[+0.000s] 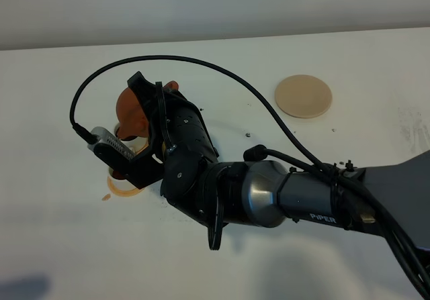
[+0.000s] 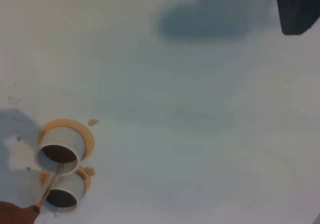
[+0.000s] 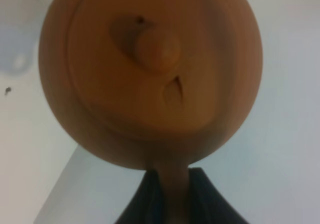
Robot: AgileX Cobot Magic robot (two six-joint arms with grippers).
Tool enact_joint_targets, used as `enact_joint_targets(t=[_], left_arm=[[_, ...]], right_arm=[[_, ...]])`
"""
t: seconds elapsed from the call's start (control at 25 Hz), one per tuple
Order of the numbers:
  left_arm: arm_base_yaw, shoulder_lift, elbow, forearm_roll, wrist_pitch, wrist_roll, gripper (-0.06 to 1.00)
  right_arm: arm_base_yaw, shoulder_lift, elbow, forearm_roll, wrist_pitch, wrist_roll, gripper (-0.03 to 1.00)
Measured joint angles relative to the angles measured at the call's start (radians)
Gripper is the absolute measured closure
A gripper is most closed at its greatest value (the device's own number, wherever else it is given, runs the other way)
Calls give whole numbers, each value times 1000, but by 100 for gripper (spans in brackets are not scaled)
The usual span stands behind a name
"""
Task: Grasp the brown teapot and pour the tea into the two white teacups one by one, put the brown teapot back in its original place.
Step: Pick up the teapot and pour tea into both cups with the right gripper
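1. My right arm (image 1: 289, 196) reaches across the white table (image 1: 222, 260) from the right edge toward the left half, wrist rolled over.
2. The right gripper (image 3: 167, 184) is clamped tight on the brown teapot's (image 1: 134, 109) loop handle; in the right wrist view the dark fingers (image 3: 145, 199) pinch the thin handle strip between them, with the pot's lid and knob (image 3: 155, 48) filling the picture.
3. I see the teapot held off the table and tipped over, above the cups near the left edge.
4. In the left wrist view the spout tip (image 2: 17, 214) shows at a corner of the picture, and a thin stream of tea (image 2: 50, 184) runs from it down over the two white teacups.
5. The two white teacups (image 2: 60, 151) (image 2: 64, 191) stand side by side, touching or nearly so, each on an orange saucer (image 2: 87, 136). Both show dark tea inside.
6. From the high camera the cups are mostly hidden by my arm; only parts of them with dark tea, the saucer edges (image 1: 121, 189) and a small orange speck (image 1: 106, 197) beside them peek out.
7. The beige coaster (image 1: 304, 96) lies bare toward the far right of the table, well apart from the teapot.
8. I cannot tell how the left gripper stands; only a dark blurred piece (image 2: 297, 8) shows at the frame's edge.
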Motion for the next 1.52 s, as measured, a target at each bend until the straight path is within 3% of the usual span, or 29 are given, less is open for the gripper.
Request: enact_joint_targets(t=[1.52], left_arm=[[0, 0, 0, 0, 1, 0, 67]], right_arm=[[0, 0, 0, 45, 8, -79, 88]])
